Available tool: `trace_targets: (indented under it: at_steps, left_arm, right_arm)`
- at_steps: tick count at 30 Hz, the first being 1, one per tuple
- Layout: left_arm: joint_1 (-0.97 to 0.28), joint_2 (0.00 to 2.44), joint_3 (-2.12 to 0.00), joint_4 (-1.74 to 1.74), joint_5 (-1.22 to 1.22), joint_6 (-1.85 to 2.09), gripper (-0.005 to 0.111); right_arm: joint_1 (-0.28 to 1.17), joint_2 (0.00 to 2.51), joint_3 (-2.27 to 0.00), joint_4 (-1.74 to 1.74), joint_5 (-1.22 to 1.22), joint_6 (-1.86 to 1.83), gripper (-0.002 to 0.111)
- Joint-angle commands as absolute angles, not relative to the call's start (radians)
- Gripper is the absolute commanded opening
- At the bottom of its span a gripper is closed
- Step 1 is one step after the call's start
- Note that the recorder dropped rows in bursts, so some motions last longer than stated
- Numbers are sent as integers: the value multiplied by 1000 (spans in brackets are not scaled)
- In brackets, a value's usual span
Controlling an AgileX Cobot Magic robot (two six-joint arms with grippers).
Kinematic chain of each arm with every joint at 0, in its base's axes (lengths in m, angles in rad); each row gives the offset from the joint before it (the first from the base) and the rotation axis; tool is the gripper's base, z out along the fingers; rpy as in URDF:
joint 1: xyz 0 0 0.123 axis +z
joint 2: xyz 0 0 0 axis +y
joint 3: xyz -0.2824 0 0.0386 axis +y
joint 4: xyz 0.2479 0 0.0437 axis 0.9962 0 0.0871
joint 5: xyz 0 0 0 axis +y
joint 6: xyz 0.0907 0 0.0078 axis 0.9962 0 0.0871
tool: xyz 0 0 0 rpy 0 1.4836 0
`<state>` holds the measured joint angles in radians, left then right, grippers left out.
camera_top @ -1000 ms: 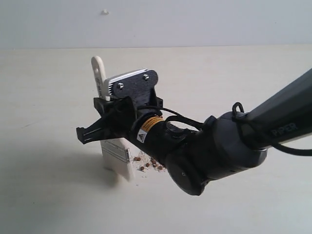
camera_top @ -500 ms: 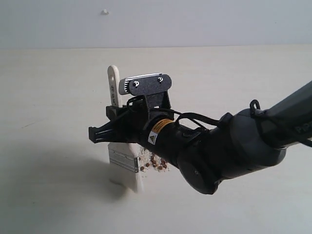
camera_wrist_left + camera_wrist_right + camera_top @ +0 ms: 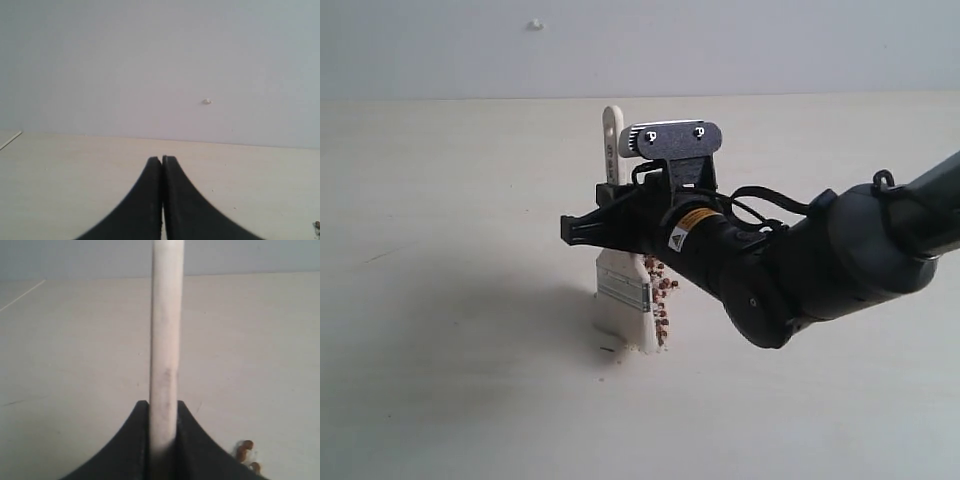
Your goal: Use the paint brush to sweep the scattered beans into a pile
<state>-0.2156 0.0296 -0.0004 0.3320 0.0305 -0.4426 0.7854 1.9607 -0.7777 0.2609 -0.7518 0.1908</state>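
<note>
The right arm (image 3: 800, 265) is reaching in from the right of the exterior view, and the right jaws are clamping the pale wooden handle of the paint brush (image 3: 622, 290) from both sides, about midway along it. The brush is standing almost upright near the middle of the desk (image 3: 440, 200), its handle end pointing up above the jaws. Its silver ferrule is showing just below them, and its off-white bristles are pressing down onto the desk surface. The beans (image 3: 662, 290) are lying bunched in a narrow reddish-brown strip right against the brush head, on the side facing the arm, with a few whitish crumbs sitting at the foot of the bristles. In the right wrist view the handle (image 3: 166, 340) is running straight out between the two dark jaws, and a few beans (image 3: 245, 450) are showing on the desk beside them. The left jaws are pressing together with nothing between them, hovering over bare desk and facing the pale wall (image 3: 150, 60).
</note>
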Motion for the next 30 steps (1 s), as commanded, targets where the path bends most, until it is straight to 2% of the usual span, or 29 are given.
trace_targets:
  at_steps: [1,7,10,15,19,22,23,26,30]
  left_arm:
    - [-221,24,0,336,29,-441,0]
    - [-221,24,0,336,29,-441,0]
    - [-221,24,0,336,29,-441,0]
    - [-221,24,0,336,29,-441,0]
    - [-221,24,0,336,29,-441,0]
    - [-221,24,0,336,29,-441,0]
    - [-221,24,0,336,29,-441,0]
    - [-221,24,0,336,29,-441,0]
    - [-221,24,0,336,29,-441,0]
  right_arm:
    - [771,1928,-774,247,-784,164,0]
    - [771,1813,-774,-9,-723,237,0]
    - [771,1734,-774,-255,-655,322,0]
    - [771,1612,-774,-780,-593,662,0]
    - [730,1590,-774,-1154,-845,964,0]
    - [661,1595,-766,-1258,-1117,991,0]
    - [599,1600,-741,-1274,-1215,958,0]
    - [467,1635,-664,-1274,-1221,875,0]
    - [395,1748,-636,-1301,-1221,703,0]
